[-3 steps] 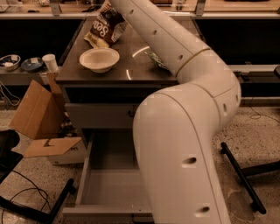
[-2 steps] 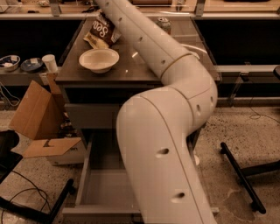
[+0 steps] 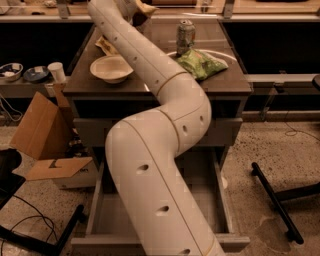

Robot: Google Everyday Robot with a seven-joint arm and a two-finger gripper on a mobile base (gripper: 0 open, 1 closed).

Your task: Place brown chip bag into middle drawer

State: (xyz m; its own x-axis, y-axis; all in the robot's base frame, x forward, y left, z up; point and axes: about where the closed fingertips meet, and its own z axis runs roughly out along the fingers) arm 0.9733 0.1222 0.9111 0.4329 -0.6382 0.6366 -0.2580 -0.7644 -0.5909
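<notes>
The single camera looks from high up on the robot's own side, down and forward along the white arm [image 3: 150,165]. The arm starts at the bottom edge, very close to the lens, and fills the middle of the frame. The view faces the cabinet head-on. The open middle drawer [image 3: 202,195] lies in the lower centre, near and seen from above. The dark cabinet top [image 3: 230,80] runs across the upper half, farther off. The gripper [image 3: 132,6] sits at the very top edge, left of centre, farthest from the lens and partly cut off. Speckled floor [image 3: 280,145] shows at both sides.
</notes>
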